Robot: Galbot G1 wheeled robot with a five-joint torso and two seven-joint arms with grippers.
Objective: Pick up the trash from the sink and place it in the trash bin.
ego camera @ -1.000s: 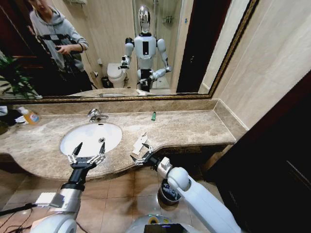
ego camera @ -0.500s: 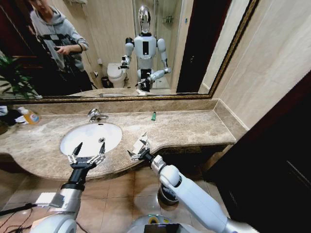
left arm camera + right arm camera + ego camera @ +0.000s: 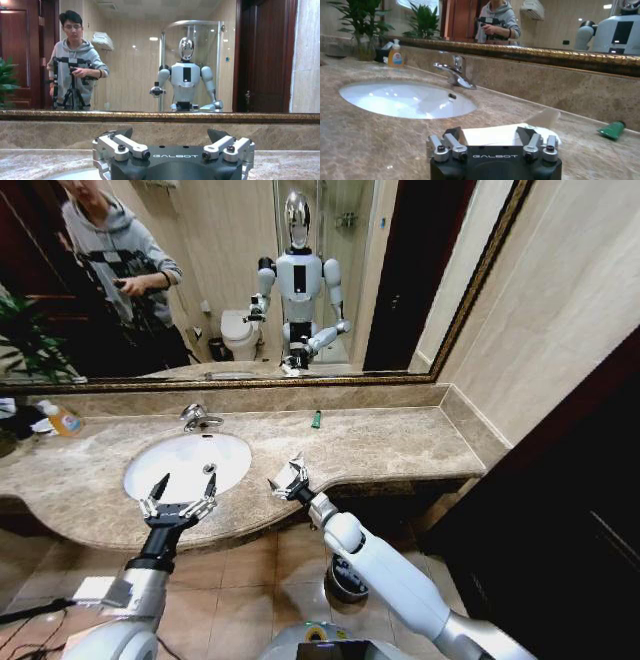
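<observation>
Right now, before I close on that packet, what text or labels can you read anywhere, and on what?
"GALBOT": on the body of the left gripper, in its wrist view.
"GALBOT": on the body of the right gripper, in its wrist view.
Soap bottle label: too small to read.
White packet and green tube: no print legible.

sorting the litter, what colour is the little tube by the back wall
Green, clearest in the right wrist view: the small tube lies on the marble countertop.
</observation>
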